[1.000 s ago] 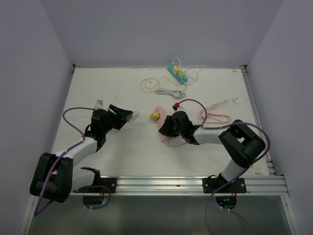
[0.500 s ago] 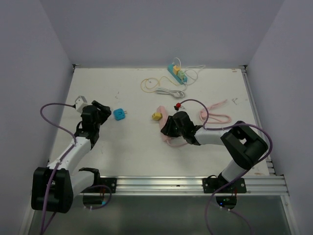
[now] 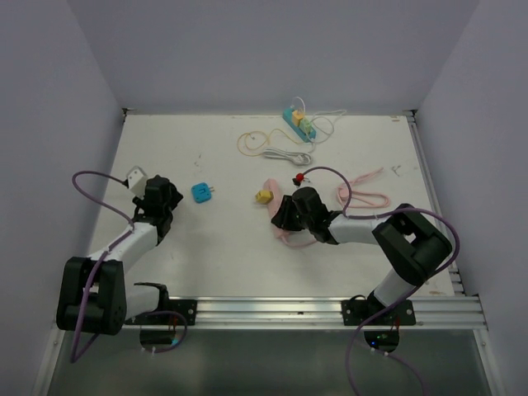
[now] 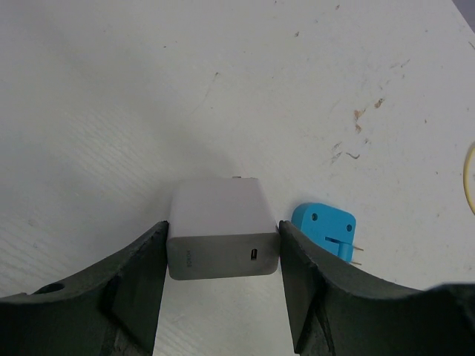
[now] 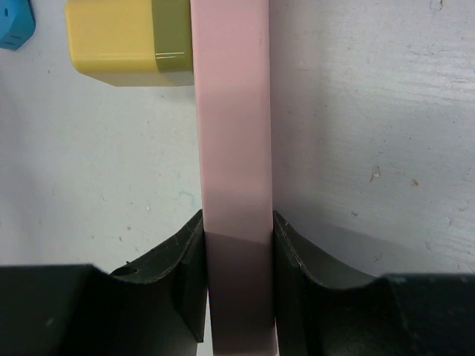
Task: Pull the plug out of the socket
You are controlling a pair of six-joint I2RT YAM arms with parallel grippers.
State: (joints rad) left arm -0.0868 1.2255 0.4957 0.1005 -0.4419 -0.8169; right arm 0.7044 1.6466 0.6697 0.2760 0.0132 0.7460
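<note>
The yellow plug [image 5: 126,37] appears seated in the pink power strip [image 5: 230,111], at 10 o'clock in the right wrist view. It is a small, rigid block, likely light, with glossy sides that could slip, so pinch its flat faces squarely and pull straight out. The right claw [image 5: 236,222] is closed narrowly on the stiff strip. The left claw [image 4: 223,236], half spread, clamps a white USB charger [image 4: 221,211]. A blue plug [image 4: 324,228] lies on the bench [image 4: 148,89] at the charger's 3 o'clock.

white charger [image 4: 223,222] matt plastic; yellow plug [image 5: 111,37] glossy plastic; pink socket [image 5: 231,133] smooth satin plastic; counter [image 4: 111,111] matt, finely ribbed, scuffed.
</note>
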